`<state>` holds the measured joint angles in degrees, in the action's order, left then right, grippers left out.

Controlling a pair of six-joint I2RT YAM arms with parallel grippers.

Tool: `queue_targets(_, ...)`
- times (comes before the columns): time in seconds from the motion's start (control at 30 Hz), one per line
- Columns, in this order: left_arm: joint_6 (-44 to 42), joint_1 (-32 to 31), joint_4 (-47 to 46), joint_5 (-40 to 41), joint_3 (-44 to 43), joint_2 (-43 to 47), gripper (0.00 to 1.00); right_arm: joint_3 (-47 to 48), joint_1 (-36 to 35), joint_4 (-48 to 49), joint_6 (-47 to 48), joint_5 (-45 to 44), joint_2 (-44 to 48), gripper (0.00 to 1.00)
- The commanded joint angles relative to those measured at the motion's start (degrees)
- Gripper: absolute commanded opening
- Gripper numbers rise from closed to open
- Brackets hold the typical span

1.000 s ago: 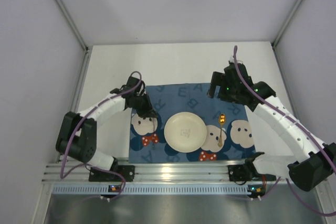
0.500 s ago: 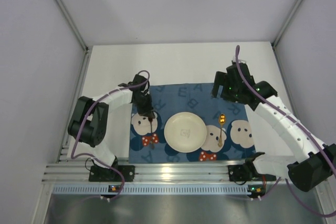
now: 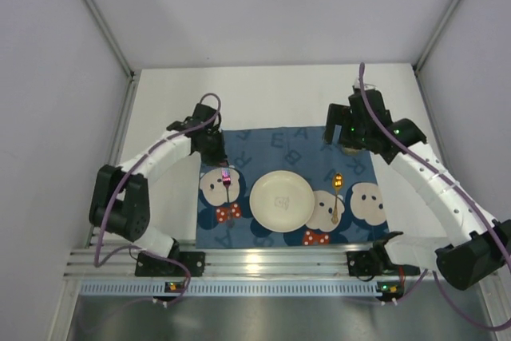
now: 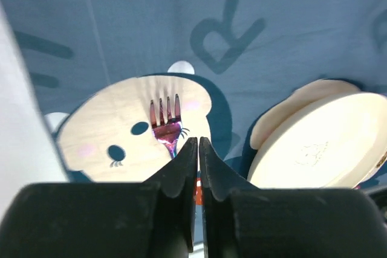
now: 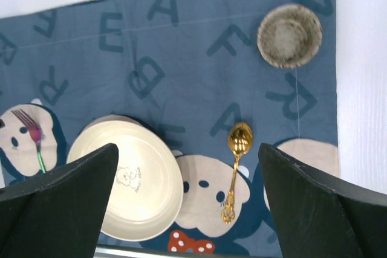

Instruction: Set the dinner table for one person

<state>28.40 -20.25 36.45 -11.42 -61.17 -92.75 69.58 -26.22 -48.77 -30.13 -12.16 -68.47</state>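
Note:
The white dinner table (image 3: 263, 93) carries a navy mouse-face placemat (image 3: 271, 145). On the mat lie a cream plate (image 3: 281, 200), a purple fork (image 3: 227, 181) left of it, a gold spoon (image 3: 336, 193) right of it and a small speckled bowl (image 5: 289, 34) at the back right. My left gripper (image 3: 215, 152) hovers just behind the fork. In the left wrist view this gripper (image 4: 198, 140) is shut and empty, above the fork (image 4: 166, 119), with the plate (image 4: 320, 143) to its right. My right gripper (image 3: 342, 135) hangs above the bowl, wide open (image 5: 187, 149) and empty.
White walls enclose the table on three sides. A metal rail (image 3: 271, 261) runs along the near edge by the arm bases. Bare tabletop lies behind the mat and in strips on both sides of it (image 5: 363, 89).
My left gripper has drawn back and away from the fork, which now lies uncovered on the mat left of the plate. My right gripper has shifted slightly toward the back.

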Motion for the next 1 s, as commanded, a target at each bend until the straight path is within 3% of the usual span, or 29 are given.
queue_targets(0.0, -1.86, 0.3, -0.59, 7.46, -3.08, 12.68, 0.11, 5.04, 0.55, 4.21, 5.33, 3.45, 1.76, 1.0)
queue_targets(0.03, -0.38, 0.3, -0.41, 13.21, -2.73, 14.6, 0.23, 5.12, 0.55, 5.61, 6.21, 4.85, 3.59, 1.0)
queue_targets(0.07, 1.03, 0.3, -0.32, 23.88, -2.38, 18.36, 0.57, 4.95, 0.55, 8.14, 6.92, 6.09, 4.65, 1.0)
queue_targets(0.13, 5.14, 0.3, -1.98, 34.23, 0.15, 23.02, 0.98, 4.16, 0.47, 10.7, 7.8, 8.03, 8.32, 1.0)
queue_targets(0.17, 5.69, 0.3, -3.12, 39.49, 1.21, 24.27, 0.98, 2.51, 0.55, 13.41, 7.98, 8.64, 9.65, 1.0)
queue_targets(0.3, -0.07, 0.39, -11.99, 42.0, 5.79, 27.09, 0.99, -3.3, 0.55, 18.71, 6.23, 7.17, 15.63, 1.0)
queue_targets(0.4, -8.24, 0.39, -28.76, 42.88, 15.61, 31.13, 0.99, -8.66, 0.55, 20.56, 5.52, 5.06, 19.85, 1.0)
queue_targets(0.43, -10.8, 0.3, -40.55, 42.36, 22.16, 33.49, 0.99, -9.72, 0.55, 20.39, 5.26, 4.09, 21.69, 1.0)
queue_targets(0.5, -20.08, 0.3, -52.55, 39.39, 32.18, 35.44, 0.98, -12.79, 0.55, 19.6, 3.42, 1.28, 24.59, 1.0)
queue_targets(0.57, -23.9, 0.3, -69.08, 39.54, 38.29, 35.27, 0.96, -16.48, 0.55, 19.42, 0.44, -2.31, 26.97, 1.0)
queue_targets(0.73, -27.35, 3.28, -77.38, 44.11, 41.39, 22.54, 0.96, -19.13, 0.55, 18.37, -0.63, -2.34, 32.69, 1.0)
queue_targets(0.87, -24.62, 8.03, -83.2, 35.61, 41.31, 16.56, 0.97, -17.47, 0.55, 17.66, 1.56, 0.21, 33.22, 1.0)
queue_targets(0.97, -26.63, 9.35, -87.4, 34.19, 41.03, 11.11, 0.98, -15.53, 0.55, 15.13, 2.79, -2.24, 32.0, 0.99)
